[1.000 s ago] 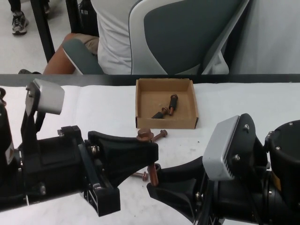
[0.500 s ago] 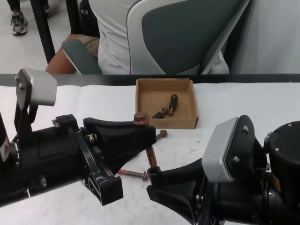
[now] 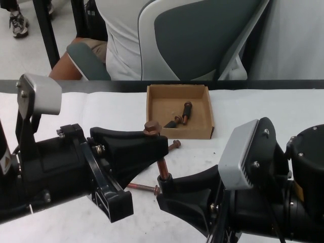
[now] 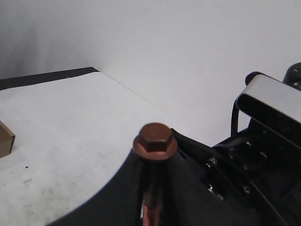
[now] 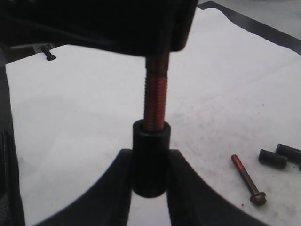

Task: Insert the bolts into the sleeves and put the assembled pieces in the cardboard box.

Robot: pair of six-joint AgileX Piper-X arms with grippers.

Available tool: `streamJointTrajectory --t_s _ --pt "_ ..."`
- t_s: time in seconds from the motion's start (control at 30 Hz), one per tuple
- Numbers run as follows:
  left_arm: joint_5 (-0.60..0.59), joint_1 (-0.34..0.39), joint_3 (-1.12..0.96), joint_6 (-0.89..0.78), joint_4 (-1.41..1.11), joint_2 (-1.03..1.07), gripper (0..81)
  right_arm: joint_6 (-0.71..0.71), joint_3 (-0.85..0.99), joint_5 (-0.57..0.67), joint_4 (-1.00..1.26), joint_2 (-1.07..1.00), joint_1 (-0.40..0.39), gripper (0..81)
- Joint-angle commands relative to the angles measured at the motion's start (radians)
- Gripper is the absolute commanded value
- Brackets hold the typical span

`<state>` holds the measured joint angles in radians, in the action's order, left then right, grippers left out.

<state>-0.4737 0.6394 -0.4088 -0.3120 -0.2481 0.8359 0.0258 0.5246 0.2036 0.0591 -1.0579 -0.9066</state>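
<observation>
At lower centre of the high view, the left pincer point(image 3: 159, 149) is closed on a copper bolt point(image 3: 153, 126), held upright by its shank with the hexagonal head standing above the fingers. Directly beneath it, the right pincer point(image 5: 149, 181) grips a black sleeve point(image 5: 150, 141) upright between its two fingers. The bolt's threaded end sits in the sleeve's open top, with most of the thread exposed between the two pincers. Both parts are held above the white desk point(image 3: 263, 109). Upper centre of the same view, the cardboard box point(image 3: 179, 133) rests on the desk near its far edge and contains two assembled pieces point(image 3: 186, 111), lying near each other toward the box's front side. One loose bolt point(image 3: 174, 144) lies on the desk just in front of the box; a second loose bolt point(image 3: 143, 187) lies flat below the left pincer. The right wrist view records two spare sleeves point(image 5: 273, 158) lying close together on the desk beside a loose bolt.
</observation>
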Motion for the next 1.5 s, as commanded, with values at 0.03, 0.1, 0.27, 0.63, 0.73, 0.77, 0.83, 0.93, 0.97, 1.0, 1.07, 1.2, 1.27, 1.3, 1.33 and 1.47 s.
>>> streamJointTrajectory --t_s 0.03,0.1,0.27,0.63,0.73,0.77,0.83,0.93,0.97,1.0,1.07,1.2,1.27,1.3,1.33,1.47 --pt "0.000 -0.002 -0.002 0.006 -0.018 -0.004 0.8 -0.003 0.015 0.004 0.014 0.006 -0.001 0.2" --pt "0.000 -0.002 -0.002 0.006 -0.018 -0.004 0.8 -0.003 0.015 0.004 0.014 0.006 -0.001 0.2" --pt "0.000 -0.002 -0.002 0.006 0.029 -0.004 0.8 -0.003 0.015 0.004 0.019 0.006 -0.001 0.2" --pt "-0.006 -0.002 -0.002 0.006 0.088 -0.004 0.8 -0.003 0.015 0.001 0.090 0.006 -0.001 0.2" --pt "-0.016 -0.002 -0.002 0.006 0.088 -0.004 0.8 -0.003 0.019 0.001 0.102 0.006 -0.001 0.2" --pt "-0.024 -0.002 -0.002 0.006 0.088 -0.004 0.8 -0.003 0.022 0.001 0.103 0.006 -0.001 0.2" --pt "-0.029 -0.002 -0.002 0.006 0.088 -0.004 0.8 -0.003 0.027 0.001 0.102 0.006 -0.001 0.2" --pt "-0.029 -0.002 -0.002 0.006 0.088 -0.004 0.8 -0.003 0.032 -0.004 0.104 0.006 -0.001 0.2" --pt "-0.029 -0.002 -0.002 0.006 0.088 -0.004 0.8 -0.003 0.032 -0.004 0.104 0.006 -0.001 0.2" --pt "-0.029 -0.002 -0.002 0.006 0.088 -0.004 0.8 -0.003 0.032 -0.004 0.104 0.006 -0.001 0.2" --pt "-0.029 -0.002 -0.002 0.006 0.088 -0.004 0.5 -0.003 0.032 -0.004 0.104 0.006 -0.001 0.2" --pt "-0.029 -0.002 -0.002 0.005 0.088 -0.004 7.7 -0.003 0.032 -0.004 0.104 0.006 -0.001 0.2" --pt "-0.029 -0.002 -0.002 0.006 0.088 -0.004 15.1 -0.003 0.032 -0.004 0.104 0.006 -0.001 0.2" --pt "-0.029 -0.002 -0.002 0.006 0.088 -0.004 18.4 -0.003 0.032 -0.004 0.104 0.006 -0.001 0.2" --pt "-0.029 -0.002 -0.002 0.006 0.088 -0.004 22.9 -0.003 0.032 -0.004 0.104 0.006 -0.001 0.2" --pt "-0.021 -0.002 -0.002 -0.023 0.088 -0.004 38.4 -0.003 0.032 -0.004 0.104 0.006 -0.001 0.2"
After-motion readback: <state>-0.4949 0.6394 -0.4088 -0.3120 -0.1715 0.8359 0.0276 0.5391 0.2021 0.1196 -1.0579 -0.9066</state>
